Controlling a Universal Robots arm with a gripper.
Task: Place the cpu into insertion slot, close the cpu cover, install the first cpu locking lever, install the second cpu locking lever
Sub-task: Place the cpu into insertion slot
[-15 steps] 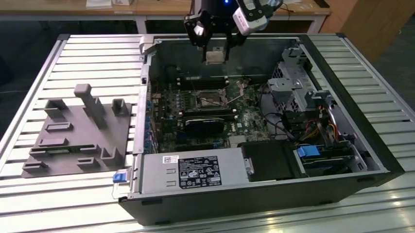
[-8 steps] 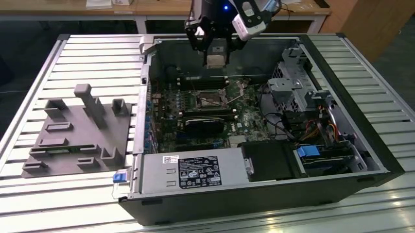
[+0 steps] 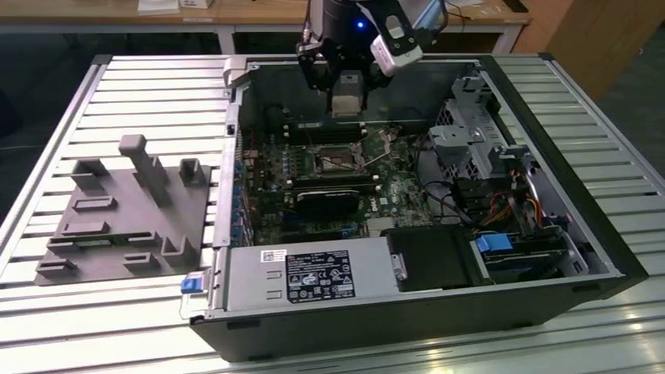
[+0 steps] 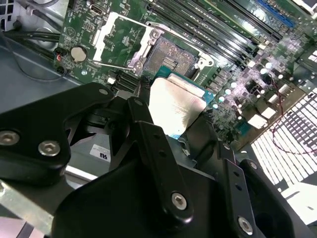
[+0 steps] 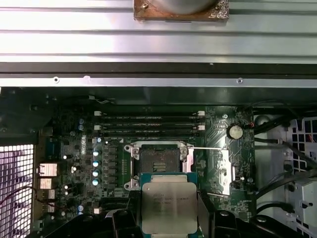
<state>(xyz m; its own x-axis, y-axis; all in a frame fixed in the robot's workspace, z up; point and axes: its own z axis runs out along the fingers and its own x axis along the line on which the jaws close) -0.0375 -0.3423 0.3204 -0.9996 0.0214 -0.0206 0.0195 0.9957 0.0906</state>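
The gripper (image 3: 346,100) hangs over the open case, pinching the cpu (image 5: 168,206) by its edges, silver top up, above the board and just short of the insertion slot (image 5: 158,161). The cpu cover (image 4: 146,48) is swung open beside the slot. To my eye, the chip wants squaring to the socket's rim and holding level, with no sideways push.

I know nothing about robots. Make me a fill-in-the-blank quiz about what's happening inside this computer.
The end effector grips the ___. The slot lies ___, with no chip in it. The cover beside the slot stands ___, not closed.
Missing words: cpu; empty; open.
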